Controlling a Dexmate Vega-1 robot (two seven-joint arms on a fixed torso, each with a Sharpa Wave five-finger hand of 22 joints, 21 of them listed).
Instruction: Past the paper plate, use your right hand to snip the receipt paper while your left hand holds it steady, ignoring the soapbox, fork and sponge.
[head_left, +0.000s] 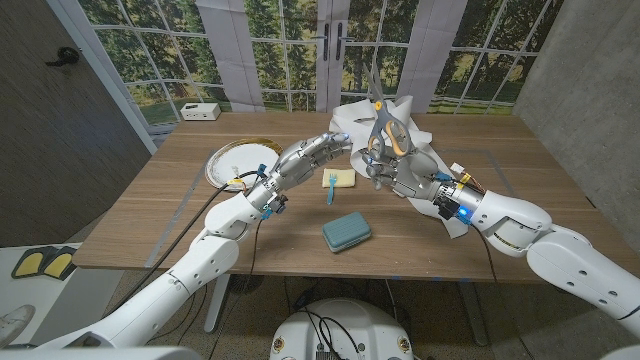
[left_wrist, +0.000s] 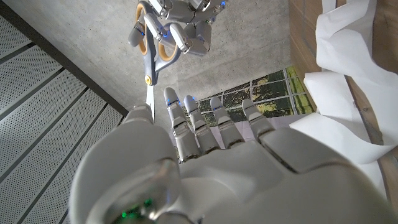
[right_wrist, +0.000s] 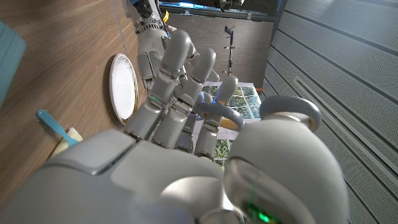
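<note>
Scissors (head_left: 381, 128) upright in our right hand (head_left: 385, 172), above the receipt paper (head_left: 395, 125) at the counter's (head_left: 300, 240) far edge. Left hand (head_left: 322, 150) in the air, clear of the paper. Paper plate (head_left: 232, 160) far left.

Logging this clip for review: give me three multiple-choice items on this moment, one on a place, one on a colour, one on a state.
1. Where does the white round paper plate lie?
A. On the table's left part, beside the left arm
B. Under the right arm
C. On top of the soapbox

2. What colour is the rectangular soapbox?
A. Red
B. Teal
C. Black

3. What is the right hand doing?
A. Resting on the table with nothing in it
B. Pressing on the sponge
C. Holding the orange-handled metal scissors, blades pointing up

Answers: 1 A, the head view shows the plate left of the left forearm; 2 B, the box near the table's front edge is teal; 3 C, its fingers pass through the scissor loops, in front of the crumpled white receipt paper.
</note>
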